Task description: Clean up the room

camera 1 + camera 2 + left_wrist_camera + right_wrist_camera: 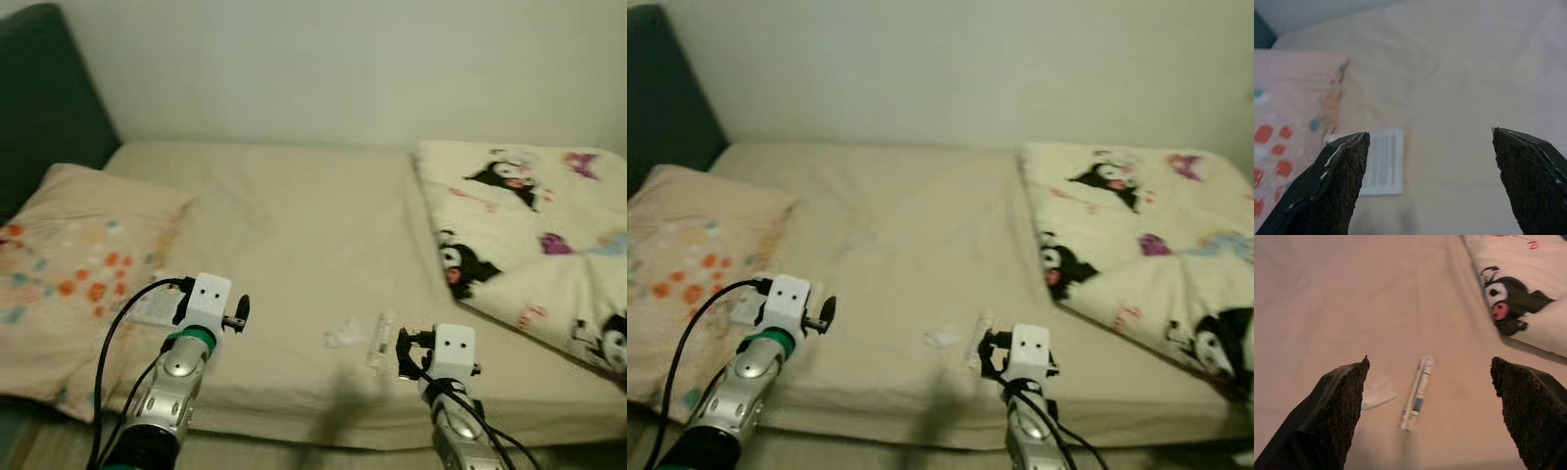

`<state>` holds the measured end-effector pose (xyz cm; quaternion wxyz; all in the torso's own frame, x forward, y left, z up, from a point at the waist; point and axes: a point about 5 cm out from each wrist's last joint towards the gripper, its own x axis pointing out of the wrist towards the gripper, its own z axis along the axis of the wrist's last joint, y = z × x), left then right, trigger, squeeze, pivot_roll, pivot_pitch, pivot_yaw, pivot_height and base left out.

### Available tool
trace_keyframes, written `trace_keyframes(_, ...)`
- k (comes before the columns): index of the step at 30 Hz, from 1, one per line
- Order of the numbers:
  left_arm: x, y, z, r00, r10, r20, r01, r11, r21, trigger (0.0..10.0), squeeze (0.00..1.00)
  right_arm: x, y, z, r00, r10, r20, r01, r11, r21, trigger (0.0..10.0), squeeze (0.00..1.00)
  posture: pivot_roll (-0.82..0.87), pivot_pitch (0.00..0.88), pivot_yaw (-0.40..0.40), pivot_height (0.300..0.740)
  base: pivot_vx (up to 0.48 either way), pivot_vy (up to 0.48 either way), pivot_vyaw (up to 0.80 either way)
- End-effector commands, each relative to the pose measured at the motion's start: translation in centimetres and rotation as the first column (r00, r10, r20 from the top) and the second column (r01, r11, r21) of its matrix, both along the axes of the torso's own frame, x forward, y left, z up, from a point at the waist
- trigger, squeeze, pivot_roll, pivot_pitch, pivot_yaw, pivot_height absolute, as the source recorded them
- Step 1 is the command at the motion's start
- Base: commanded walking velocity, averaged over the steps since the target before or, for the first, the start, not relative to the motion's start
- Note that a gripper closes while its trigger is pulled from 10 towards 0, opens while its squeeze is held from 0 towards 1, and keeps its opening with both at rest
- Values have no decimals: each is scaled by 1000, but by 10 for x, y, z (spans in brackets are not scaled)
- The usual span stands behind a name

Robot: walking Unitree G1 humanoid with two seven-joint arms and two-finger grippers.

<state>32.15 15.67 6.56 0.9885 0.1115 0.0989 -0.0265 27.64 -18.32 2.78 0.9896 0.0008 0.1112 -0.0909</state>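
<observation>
Ahead of you a beige bed spans the scene. At far left stands a dark headboard, and a pale wall runs behind.

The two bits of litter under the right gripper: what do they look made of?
The long wrapper looks like thin glossy plastic film: flat, white with blue print. The crumpled scrap beside it looks like soft tissue or clear film; its pale, wrinkled edges leave that open. Both lie on the matte beige sheet, between the open right gripper's fingers.
</observation>
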Motion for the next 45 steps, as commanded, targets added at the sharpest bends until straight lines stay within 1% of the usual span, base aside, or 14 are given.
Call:
trace_keyframes(1, 0, -5, -2, 1000, -16, -4, 16, 1000, 0, 10000, 0, -3, -5, -4, 999, -28, -21, 29, 1000, 8, 10000, 0, 5, 0, 73, 740, 0, 0, 0)
trace_keyframes(13, 0, -10, -2, 1000, -28, -7, 28, 999, -33, 10000, 0, -4, -6, -4, 999, -41, -25, 41, 999, 3, 10000, 0, 1, 0, 74, 740, 0, 0, 0)
trace_keyframes(15, 0, -11, -1, 999, -33, -1, 33, 999, -41, 10000, 0, -4, -6, -5, 999, -40, -29, 40, 999, 17, 10000, 0, 1, 0, 74, 740, 0, 0, 0)
trace_keyframes(17, 1, -11, 0, 999, -34, 3, 35, 998, -48, 10000, 0, -4, -5, -6, 999, -37, -32, 38, 999, 31, 10000, 0, 1, 0, 74, 740, 0, 0, -800)
trace_keyframes(23, 1, -10, 1, 999, -33, 10, 34, 998, -60, 10000, 0, -4, -5, -6, 999, -37, -33, 38, 999, 25, 10000, 0, 2, 0, 77, 740, 230, 0, -800)
trace_keyframes(26, 1, -9, 2, 999, -33, 12, 34, 997, -63, 10000, 0, -4, -5, -5, 999, -38, -34, 39, 999, 13, 10000, 0, 3, 0, 77, 740, 310, 0, 0)
trace_keyframes(34, 2, -9, 2, 999, -34, 13, 35, 997, -65, 10000, 0, -4, -5, -6, 999, -41, -34, 42, 999, 13, 10000, 0, 4, 0, 78, 740, 315, 0, 0)
trace_keyframes(36, 2, -10, 3, 999, -38, 28, 39, 998, -42, 10000, 0, -5, -6, -6, 999, -42, -33, 43, 999, 12, 10000, 0, 4, 0, 78, 740, 0, 0, 0)
trace_keyframes(45, 2, -11, 3, 999, -33, 30, 34, 999, -27, 10000, 0, -4, -6, -5, 999, -40, -30, 40, 999, 12, 10000, 0, 4, 0, 79, 740, 0, 0, 0)
